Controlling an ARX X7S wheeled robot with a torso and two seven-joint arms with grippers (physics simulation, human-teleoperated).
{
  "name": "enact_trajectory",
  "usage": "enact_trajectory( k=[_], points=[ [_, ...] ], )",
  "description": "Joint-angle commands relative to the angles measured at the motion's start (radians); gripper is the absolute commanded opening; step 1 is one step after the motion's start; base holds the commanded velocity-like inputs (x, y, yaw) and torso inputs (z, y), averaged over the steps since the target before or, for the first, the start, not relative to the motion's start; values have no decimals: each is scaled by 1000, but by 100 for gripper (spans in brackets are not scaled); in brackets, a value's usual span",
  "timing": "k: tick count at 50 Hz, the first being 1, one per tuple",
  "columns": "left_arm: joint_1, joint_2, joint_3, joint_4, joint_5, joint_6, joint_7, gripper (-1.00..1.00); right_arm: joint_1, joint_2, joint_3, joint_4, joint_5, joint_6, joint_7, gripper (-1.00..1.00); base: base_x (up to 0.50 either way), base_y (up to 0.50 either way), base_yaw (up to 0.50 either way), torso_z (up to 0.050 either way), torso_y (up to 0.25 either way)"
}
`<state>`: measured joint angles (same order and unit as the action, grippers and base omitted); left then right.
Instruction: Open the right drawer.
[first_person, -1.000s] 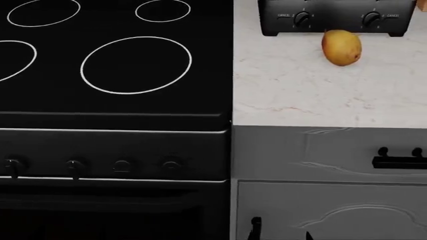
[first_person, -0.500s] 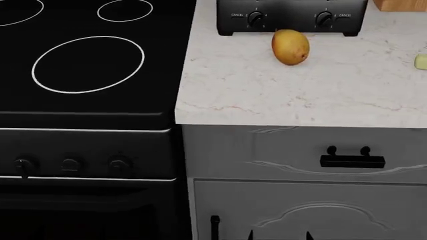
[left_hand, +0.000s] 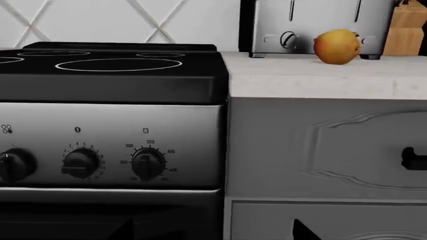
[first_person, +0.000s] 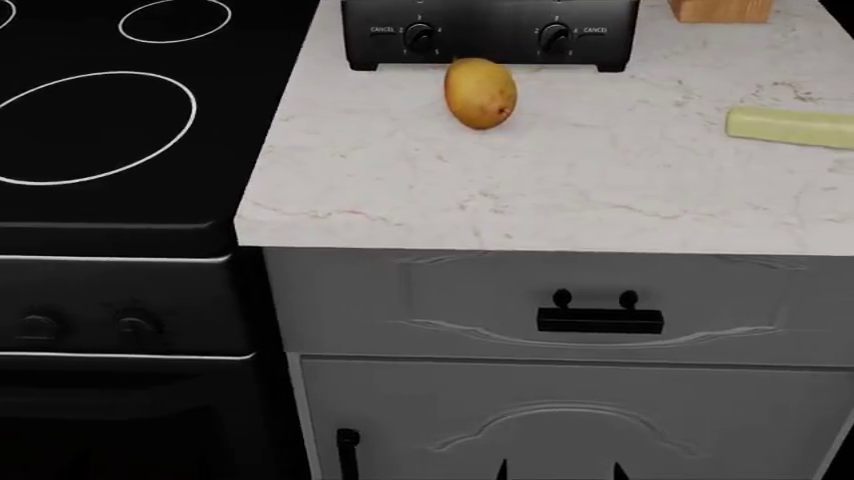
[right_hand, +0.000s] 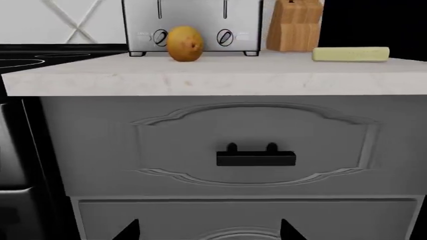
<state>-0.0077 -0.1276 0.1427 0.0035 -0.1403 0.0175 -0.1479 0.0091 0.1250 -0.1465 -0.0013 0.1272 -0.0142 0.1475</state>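
Right gripper (right_hand: 208, 231): only two dark fingertips show at the lower edge of its wrist view, set wide apart with nothing between them. Left gripper (left_hand: 213, 232): dark tips barely visible at the edge of its own view, spread cannot be told.

Right drawer (first_person: 561, 305) sits directly under the marble counter (first_person: 534, 190), beside the black stove (first_person: 120, 200); front flush with the cabinet face, so judged fully closed. Its black bar handle (right_hand: 256, 158) lies horizontal on two posts, near centre of the right wrist view (arm seems lined up on it for that reason). Handle is well apart from the fingertips; no contact yet.

Below the drawer, a cabinet door (first_person: 574, 425) with a vertical handle (first_person: 347, 452), not the target.

On the counter: toaster (first_person: 487, 35), yellow-brown fruit (first_person: 479, 93) just in front of it, pale stick (first_person: 790, 127), wooden block (right_hand: 294, 25). None obstruct the drawer front.

Judgement: approach phase; next move needs the open fingers brought forward and up around the bar.
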Motion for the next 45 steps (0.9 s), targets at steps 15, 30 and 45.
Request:
enact_trajectory(
  k=[15,30,45],
  points=[
    [-2,-17,19,4,-17,1,-19,100,5,17,-19,9,15,-8,23,100,-1,-142,0,0,0],
    [-5,-28,41,-6,-7,3,-30,100,6,25,-30,13,24,-16,33,100,0,0,0,0,0],
    [-2,-39,52,9,-12,-7,-41,100,5,34,-40,-3,31,-6,46,100,0,0,0,1,-217]
  ],
)
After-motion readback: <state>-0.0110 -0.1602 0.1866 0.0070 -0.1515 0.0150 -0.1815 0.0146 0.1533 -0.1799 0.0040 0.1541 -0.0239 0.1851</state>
